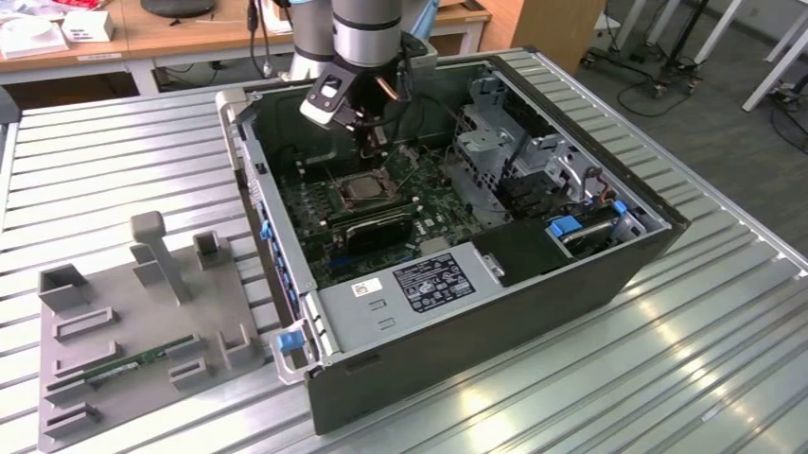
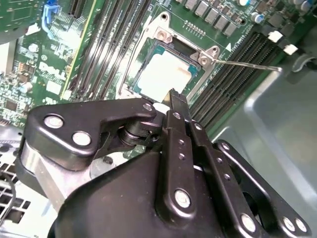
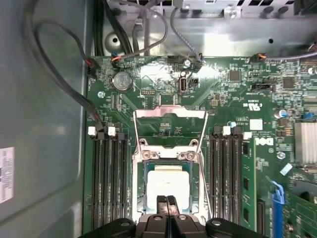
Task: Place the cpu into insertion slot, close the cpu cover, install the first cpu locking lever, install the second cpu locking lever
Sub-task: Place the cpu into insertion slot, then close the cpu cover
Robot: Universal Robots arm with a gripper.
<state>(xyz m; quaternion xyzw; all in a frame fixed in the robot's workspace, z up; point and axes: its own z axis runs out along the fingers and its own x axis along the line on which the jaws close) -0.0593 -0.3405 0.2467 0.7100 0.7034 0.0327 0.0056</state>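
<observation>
Gripper [image 3: 167,202] is hovering, fingers [image 3: 162,206] pinched together on nothing, right over the cpu [image 3: 168,179] sitting in its socket [image 3: 137,188] with the cpu cover [image 3: 171,113] flipped back open — I'm worrying an off-centre nudge is going to skew the chip and damage that socket.

An open computer case [image 1: 505,322] lies on its side on a ribbed metal table [image 1: 657,378], motherboard [image 1: 436,180] facing up, a labelled power supply [image 1: 417,284] inside. Toward the exterior view's left, just beside the case, a grey fixture [image 1: 127,312] carries upright blocks and a memory stick [image 1: 132,364]. In the first wrist view, a coin battery [image 3: 122,81] sits on the board near black cables [image 3: 100,25].
</observation>
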